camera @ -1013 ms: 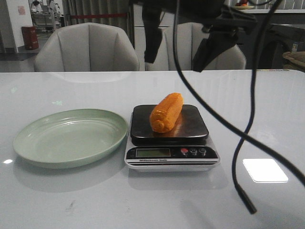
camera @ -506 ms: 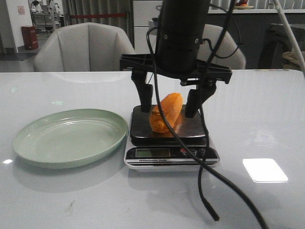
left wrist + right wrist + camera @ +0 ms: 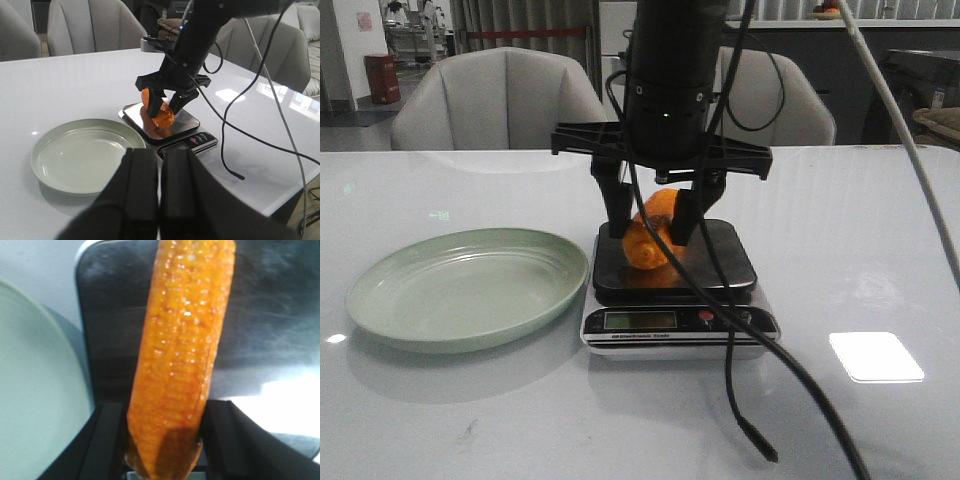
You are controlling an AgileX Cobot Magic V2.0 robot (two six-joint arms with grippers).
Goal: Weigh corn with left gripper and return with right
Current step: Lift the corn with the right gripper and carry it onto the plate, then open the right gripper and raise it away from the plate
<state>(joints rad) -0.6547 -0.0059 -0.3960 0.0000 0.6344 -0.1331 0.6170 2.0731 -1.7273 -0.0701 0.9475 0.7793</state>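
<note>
The orange-yellow corn (image 3: 648, 240) is held just above the black platform of the scale (image 3: 720, 265) at the table's middle. My right gripper (image 3: 650, 230) reaches down over it, with one finger pressed on each side of the cob. The right wrist view shows the corn (image 3: 182, 355) squeezed between the two fingers (image 3: 107, 440), with the platform (image 3: 260, 315) under it. The left wrist view shows my left gripper (image 3: 160, 152) shut and empty, held back above the table's near side, short of the green plate (image 3: 85, 155) and away from the corn (image 3: 159, 111).
The green plate (image 3: 460, 290) sits empty left of the scale. A black cable (image 3: 760, 450) hangs from the right arm down to the table in front of the scale. Grey chairs (image 3: 500, 100) stand behind the table's far edge.
My right gripper came down over the scale, and its fingers closed in from wide apart onto the corn. The corn has shifted slightly to the left.
</note>
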